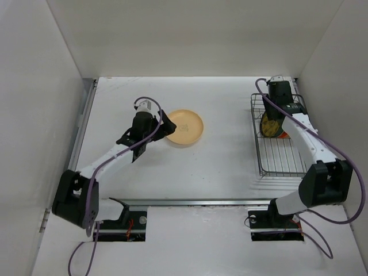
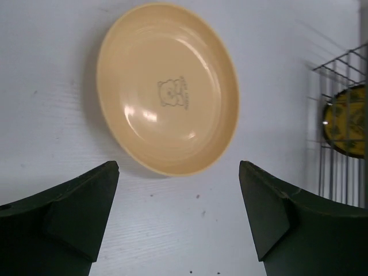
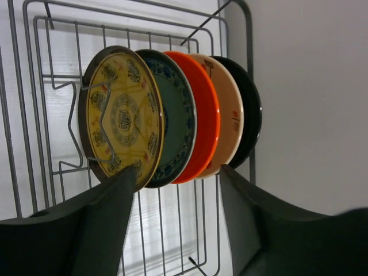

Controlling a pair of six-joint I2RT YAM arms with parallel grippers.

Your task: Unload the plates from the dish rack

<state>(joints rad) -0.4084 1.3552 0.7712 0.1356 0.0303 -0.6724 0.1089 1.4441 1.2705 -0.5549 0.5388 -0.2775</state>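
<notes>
White table point(image 1: 218, 172), white walls point(image 1: 190, 34); left tool point(image 2: 178, 169) and right tool point(image 3: 178, 172) spread wide, empty

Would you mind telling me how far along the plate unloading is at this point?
Done: one peach plate lies flat on the table, with the left jaws open just short of it. In hand: nothing; the right jaws stand open at the dish rack. Left: five plates upright in it, yellow-patterned, blue-patterned, orange-red, beige and black.
</notes>
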